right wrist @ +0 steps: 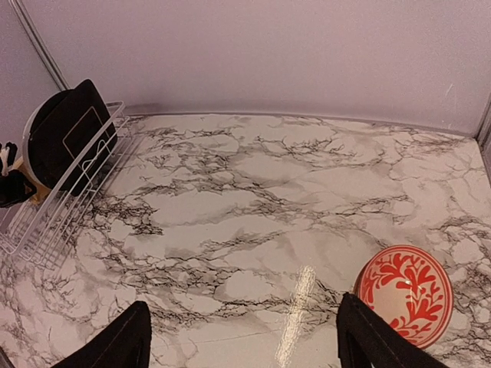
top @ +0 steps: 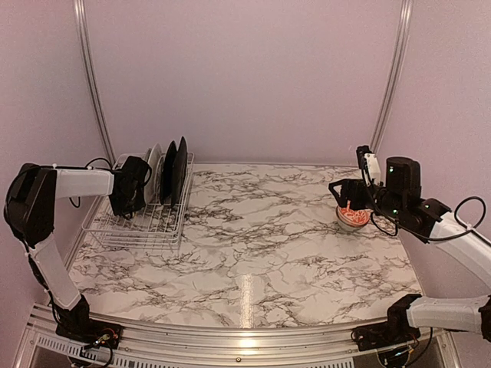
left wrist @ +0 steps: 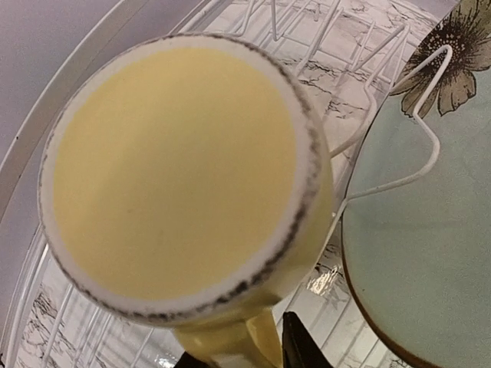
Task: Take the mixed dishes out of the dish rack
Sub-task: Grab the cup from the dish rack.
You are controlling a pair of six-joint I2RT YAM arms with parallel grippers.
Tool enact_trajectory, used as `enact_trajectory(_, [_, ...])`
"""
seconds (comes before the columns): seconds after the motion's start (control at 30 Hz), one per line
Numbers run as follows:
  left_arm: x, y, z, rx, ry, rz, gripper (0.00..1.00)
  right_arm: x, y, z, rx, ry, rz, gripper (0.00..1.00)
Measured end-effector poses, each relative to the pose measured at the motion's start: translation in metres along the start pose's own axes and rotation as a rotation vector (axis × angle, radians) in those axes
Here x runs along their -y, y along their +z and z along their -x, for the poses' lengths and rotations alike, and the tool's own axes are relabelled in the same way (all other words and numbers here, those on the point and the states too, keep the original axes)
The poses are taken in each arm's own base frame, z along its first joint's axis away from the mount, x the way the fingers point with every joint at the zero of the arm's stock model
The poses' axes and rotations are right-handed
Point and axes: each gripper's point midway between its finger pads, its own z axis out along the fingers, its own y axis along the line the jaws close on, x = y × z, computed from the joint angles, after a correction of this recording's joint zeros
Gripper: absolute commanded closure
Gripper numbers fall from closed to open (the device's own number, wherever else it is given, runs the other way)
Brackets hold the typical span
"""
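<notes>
Two hands to account for, and most of the dishes not yet out. Taking the mug before the plates. Marbled desk [top: 261, 253]: spread below and between both hands. Dish rack [top: 142, 224]: wrapped round the left hand [left wrist: 242, 346] on every side, with wire ahead of it and beneath it. Black plates [top: 175, 170]: upright in the slots just past that hand, toward the middle of the desk. Pale green plate [left wrist: 418, 253]: close off one side of the left hand, to the right in its wrist view, behind a wire loop; touching the mug or not, cannot tell. Yellow mug [left wrist: 180, 172]: clamped by its handle in the left hand, dead ahead of the fingers [left wrist: 301, 346], round face turned to the wrist camera. Small red-and-white patterned bowl [right wrist: 406, 295]: down on the desk, well below the right hand [right wrist: 244, 305]. Spread wide and holding nothing, that right hand.

Judged as the lift of the mug out of the rack. Hold the squeeze firm on the handle, guarding against swing. Raise straight up, clear of the low wall and the prongs, before any sideways travel. Steer away from the green plate's rim, at risk of a knock otherwise. Then carry to the right hand and pass the mug over.
</notes>
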Motion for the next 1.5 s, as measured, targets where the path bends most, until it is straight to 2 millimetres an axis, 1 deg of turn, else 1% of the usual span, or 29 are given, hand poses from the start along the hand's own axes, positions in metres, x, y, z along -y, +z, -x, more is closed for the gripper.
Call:
enact_trajectory(0.13, [-0.001, 0.000, 0.001, 0.004, 0.010, 0.005, 0.88, -0.001, -0.001, 0.000, 0.002, 0.010, 0.009, 0.20])
enact_trajectory(0.17, [-0.001, 0.000, 0.001, 0.005, 0.010, 0.007, 0.90, -0.002, -0.001, 0.000, 0.002, 0.012, 0.010, 0.20])
enact_trajectory(0.4, [-0.002, -0.003, 0.002, 0.009, 0.023, 0.003, 0.98, -0.005, -0.001, 0.000, 0.003, 0.021, 0.028, 0.21])
enact_trajectory(0.47, [-0.006, -0.007, -0.001, 0.006, 0.026, -0.003, 1.00, -0.005, -0.001, 0.000, 0.003, 0.027, 0.028, 0.21])
enact_trajectory(0.57, [-0.011, -0.018, -0.003, 0.003, 0.021, -0.030, 1.00, -0.005, -0.001, 0.000, 0.002, 0.033, 0.029, 0.21])
enact_trajectory(0.8, [-0.009, -0.057, 0.013, 0.042, -0.028, -0.161, 1.00, -0.012, 0.002, -0.004, -0.020, 0.052, 0.070, 0.21])
enact_trajectory(0.97, [-0.013, -0.082, 0.013, 0.049, -0.051, -0.252, 1.00, -0.021, 0.006, -0.009, -0.029, 0.083, 0.131, 0.21])
enact_trajectory(1.1, [-0.015, -0.103, 0.010, 0.050, -0.067, -0.332, 1.00, -0.030, 0.014, -0.012, -0.044, 0.106, 0.179, 0.21])
enact_trajectory(1.13, [-0.015, -0.112, 0.009, 0.048, -0.073, -0.369, 1.00, -0.034, 0.017, -0.013, -0.048, 0.112, 0.192, 0.21])
enact_trajectory(1.23, [-0.015, -0.136, 0.006, 0.055, -0.090, -0.480, 1.00, -0.049, 0.025, -0.018, -0.064, 0.125, 0.249, 0.20])
enact_trajectory(1.33, [-0.013, -0.160, -0.001, 0.061, -0.104, -0.616, 1.00, -0.070, 0.033, -0.022, -0.079, 0.140, 0.327, 0.20])
enact_trajectory(1.5, [0.007, -0.199, -0.012, 0.065, -0.137, -0.904, 1.00, -0.109, 0.046, -0.036, -0.122, 0.178, 0.462, 0.19])
